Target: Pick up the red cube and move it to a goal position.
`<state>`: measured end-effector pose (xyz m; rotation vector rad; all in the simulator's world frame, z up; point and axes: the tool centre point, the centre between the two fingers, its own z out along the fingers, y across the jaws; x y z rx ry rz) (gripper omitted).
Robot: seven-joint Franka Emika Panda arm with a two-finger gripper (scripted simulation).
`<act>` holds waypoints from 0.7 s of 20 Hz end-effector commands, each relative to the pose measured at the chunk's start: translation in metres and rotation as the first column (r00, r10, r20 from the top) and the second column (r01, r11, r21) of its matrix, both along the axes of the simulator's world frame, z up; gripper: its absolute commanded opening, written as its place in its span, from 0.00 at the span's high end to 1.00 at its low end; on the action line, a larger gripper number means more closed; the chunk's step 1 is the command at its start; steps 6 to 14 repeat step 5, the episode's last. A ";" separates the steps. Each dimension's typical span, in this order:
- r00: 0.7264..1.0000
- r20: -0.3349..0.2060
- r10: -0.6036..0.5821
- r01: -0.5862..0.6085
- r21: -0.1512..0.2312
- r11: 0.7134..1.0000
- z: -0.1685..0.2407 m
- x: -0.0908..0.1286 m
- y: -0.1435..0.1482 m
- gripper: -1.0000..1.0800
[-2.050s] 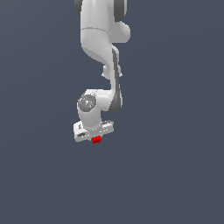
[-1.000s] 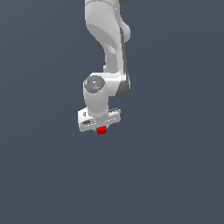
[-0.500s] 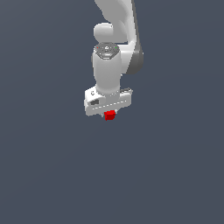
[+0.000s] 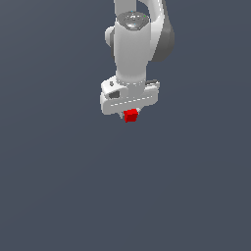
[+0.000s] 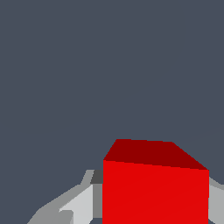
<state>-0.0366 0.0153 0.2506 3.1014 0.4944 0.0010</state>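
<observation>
One arm, white with grey joints, enters the exterior view at 12 o'clock and hangs straight down over a plain dark grey ground with no visible edge or marking. Its wrist ends in a broad white housing set slightly askew, with a small dark recess on the side toward 9 o'clock.

Below that housing sits the end effector, pointing down; its fingers are mostly hidden behind the housing and the load. In the wrist view, pale grey fingers show on either side of the load, pressed against its flanks, so the end effector is clamped on the cube.

Cube: bright red, plain, much narrower than the housing above it. It sits between the fingers, just under the housing, a little toward 12 o'clock from the centre of the exterior view. In the wrist view the cube fills the 5 o'clock area, its top face darker than its front.
</observation>
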 end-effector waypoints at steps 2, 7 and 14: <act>1.000 -0.001 -0.001 0.001 0.000 1.000 0.011 -0.002 0.005 1.00; 1.000 -0.001 -0.001 0.001 0.000 1.000 0.014 -0.003 0.006 1.00; 1.000 -0.001 -0.001 0.001 0.000 1.000 0.014 -0.003 0.006 1.00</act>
